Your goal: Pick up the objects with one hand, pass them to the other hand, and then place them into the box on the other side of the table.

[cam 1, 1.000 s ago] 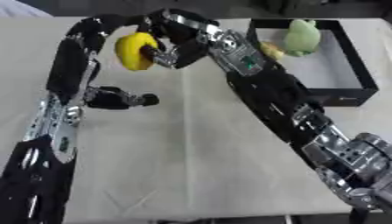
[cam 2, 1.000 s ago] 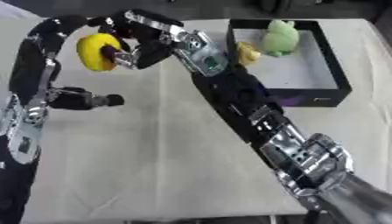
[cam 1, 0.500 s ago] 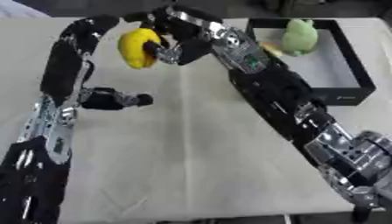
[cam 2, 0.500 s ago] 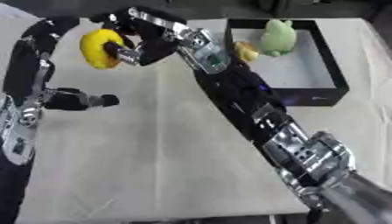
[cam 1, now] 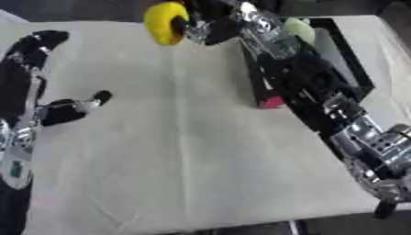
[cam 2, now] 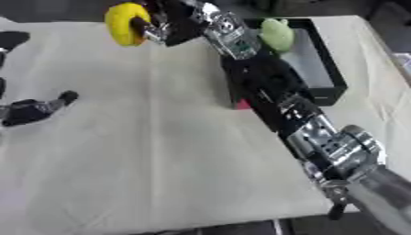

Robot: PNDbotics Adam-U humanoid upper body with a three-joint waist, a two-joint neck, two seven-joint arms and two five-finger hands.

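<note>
A yellow rounded object (cam 1: 164, 23) hangs above the table's far edge, with my right hand (cam 1: 201, 28) shut on its right side. The right arm runs from the lower right corner up across the black box (cam 2: 329, 87), which stands at the far right. In the box lies a pale green toy (cam 2: 277, 34). My left hand (cam 1: 38, 43) shows as a dark shape at the far left, well apart from the yellow object.
A beige cloth (cam 1: 176, 151) covers the table. A black knob (cam 1: 76, 106) on the left arm juts out over the left side. The box has a red patch (cam 1: 269, 102) on its near corner. The table's front edge runs along the bottom.
The whole picture has shifted, so the camera moved. The left hand has come off the yellow object and drawn back left. The right hand alone holds it, a little nearer the box.
</note>
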